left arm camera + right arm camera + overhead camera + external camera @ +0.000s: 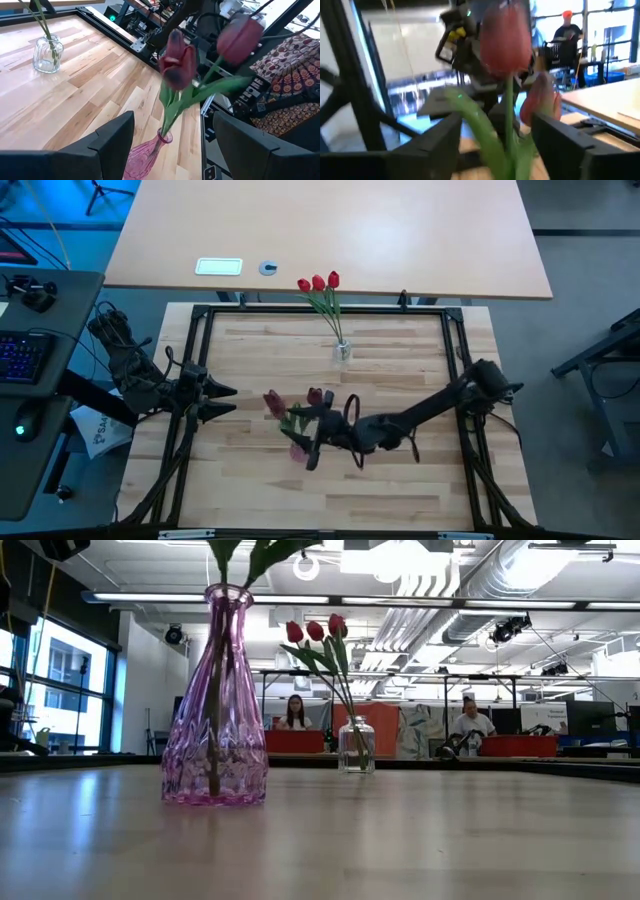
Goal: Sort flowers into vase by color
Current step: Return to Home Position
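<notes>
While the right gripper is being held with its fingers spread wide and nothing pinched, the maroon tulips are being framed close between those fingers. Their stems are being carried by the violet vase, which is standing upright nearer the near edge of the table. The red tulips are being kept in the clear vase farther back, well apart. The left gripper is being parked at the table's left side, fingers likewise spread and empty.

The sorting is being judged complete, with only the right arm's pull-back being called for. The danger is being posed by that closeness: if the arm is being drawn away sideways or low, a leaf or stem could be caught on a finger. A tulip could then be dragged out, or the narrow-necked, top-heavy violet vase tipped over.
</notes>
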Controlling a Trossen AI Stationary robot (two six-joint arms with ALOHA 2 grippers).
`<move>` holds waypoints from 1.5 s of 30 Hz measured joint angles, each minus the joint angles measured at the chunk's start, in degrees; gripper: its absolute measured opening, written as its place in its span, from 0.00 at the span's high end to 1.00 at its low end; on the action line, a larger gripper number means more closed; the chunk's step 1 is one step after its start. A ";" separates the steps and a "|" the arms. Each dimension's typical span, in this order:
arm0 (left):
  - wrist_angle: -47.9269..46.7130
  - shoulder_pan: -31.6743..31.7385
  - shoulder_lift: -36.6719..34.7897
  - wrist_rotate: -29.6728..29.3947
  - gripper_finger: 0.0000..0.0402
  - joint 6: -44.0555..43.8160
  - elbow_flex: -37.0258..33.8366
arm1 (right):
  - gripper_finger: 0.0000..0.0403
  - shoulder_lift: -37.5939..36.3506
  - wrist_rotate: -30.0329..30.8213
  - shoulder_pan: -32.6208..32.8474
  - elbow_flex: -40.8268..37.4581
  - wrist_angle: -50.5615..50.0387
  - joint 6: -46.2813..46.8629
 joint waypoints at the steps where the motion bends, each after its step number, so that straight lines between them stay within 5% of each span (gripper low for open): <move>1: 0.00 0.00 0.00 0.00 0.36 0.00 0.00 | 0.40 -1.05 -0.07 0.29 0.00 -2.90 -0.03; 8: 0.02 0.00 0.00 0.00 0.36 0.00 0.00 | 0.22 -9.37 -1.06 2.07 0.00 -23.86 5.65; 18: 0.59 0.00 -0.04 5.96 0.36 0.02 0.00 | 0.23 -18.98 -10.82 4.52 0.00 -34.93 10.37; 23: 0.59 0.14 0.00 3.00 0.37 3.04 0.00 | 0.41 -24.03 -11.22 6.21 0.00 -40.74 10.31; 28: 0.53 2.92 -0.72 -2.31 0.52 10.42 -0.09 | 0.85 -29.93 -8.26 6.77 0.00 -48.17 9.70; 30: 0.54 5.68 -2.06 -2.18 0.63 13.70 -0.66 | 0.96 -31.90 -7.65 6.56 0.00 -51.90 10.11; 35: 1.07 14.76 -8.31 3.79 0.96 20.49 -4.62 | 0.96 -34.86 -5.84 4.19 0.00 -59.78 14.18; 45: 19.62 32.05 -25.64 22.43 1.00 32.71 -20.47 | 1.00 -36.62 -12.57 -2.85 -3.55 -75.27 26.26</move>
